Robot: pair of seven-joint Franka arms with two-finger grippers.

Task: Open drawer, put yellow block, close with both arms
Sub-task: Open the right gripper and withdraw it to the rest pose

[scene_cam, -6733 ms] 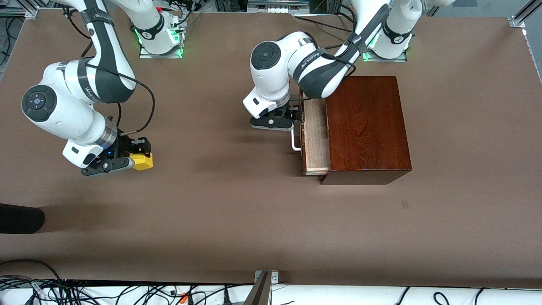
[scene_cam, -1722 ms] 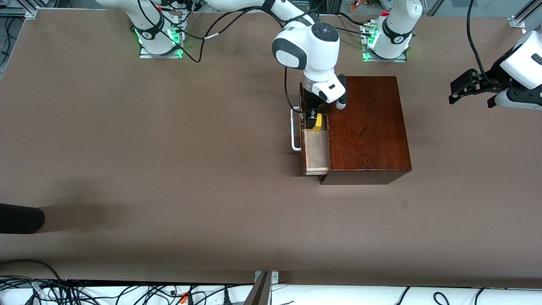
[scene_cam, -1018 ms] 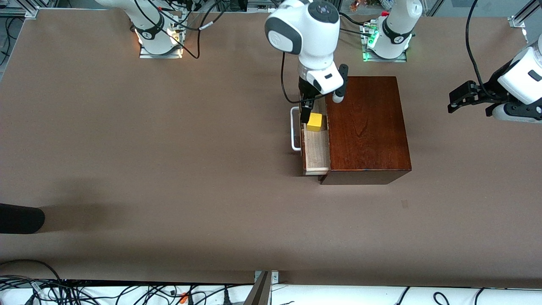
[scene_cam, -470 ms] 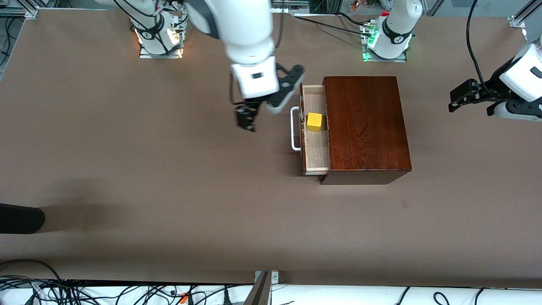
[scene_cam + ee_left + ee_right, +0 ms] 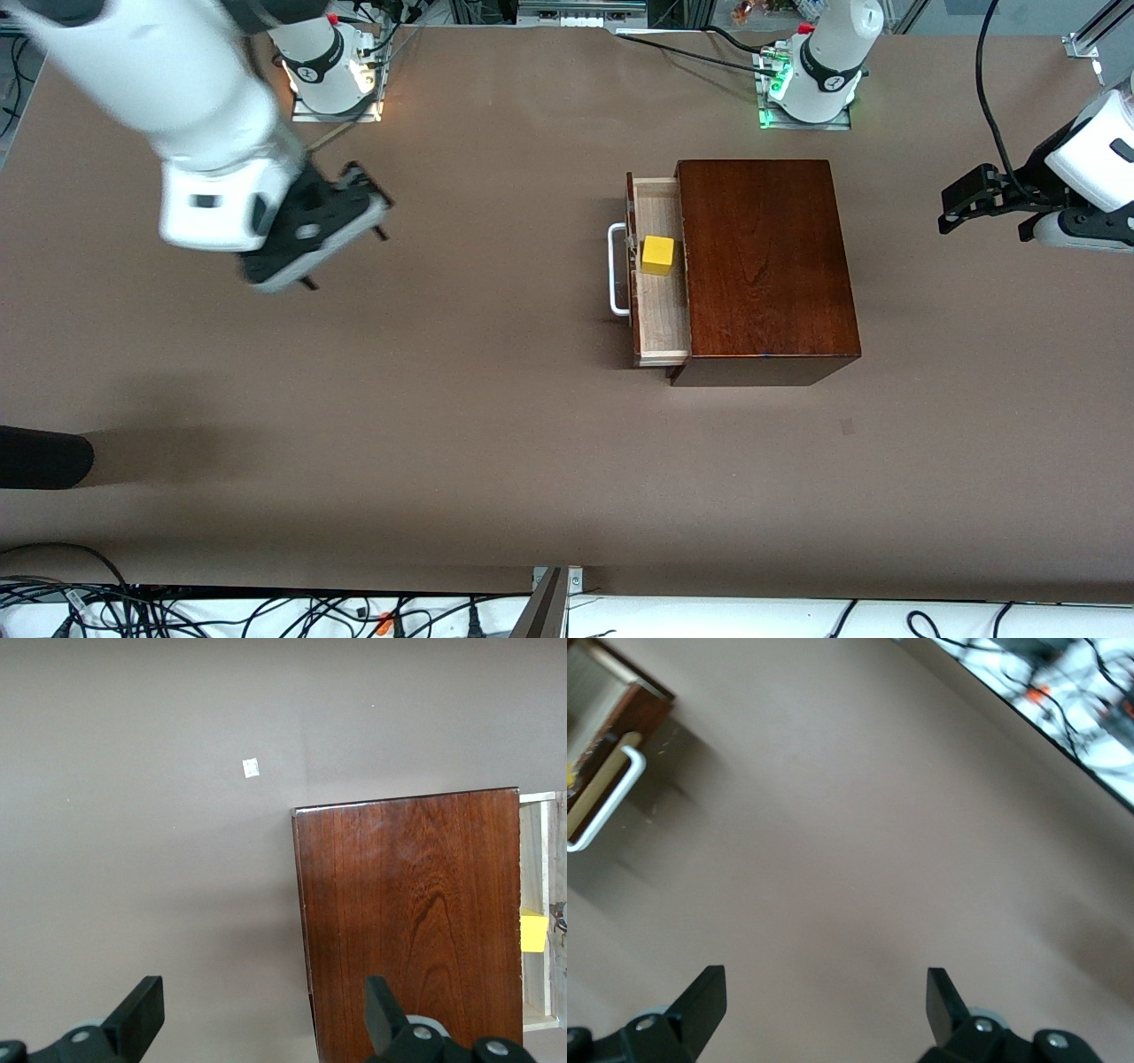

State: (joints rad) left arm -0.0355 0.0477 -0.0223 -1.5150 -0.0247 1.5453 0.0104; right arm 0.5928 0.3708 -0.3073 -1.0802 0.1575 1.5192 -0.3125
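Yellow block [image 5: 657, 255] sits in the open drawer [image 5: 660, 310], mid-worktop. Right tool [image 5: 341, 232] spread, empty, over the worktop near its base-side corner; left tool [image 5: 983, 193] spread, waiting near the worktop's edge. Risk: off-centre push skews the drawer or shoves the box [image 5: 766, 266]. Right tool blurred; drawer depth hidden.

Brown table [image 5: 461, 425], tangled cables [image 5: 266, 611] along its near edge

Brown table [image 5: 443, 399], wooden box [image 5: 766, 266]
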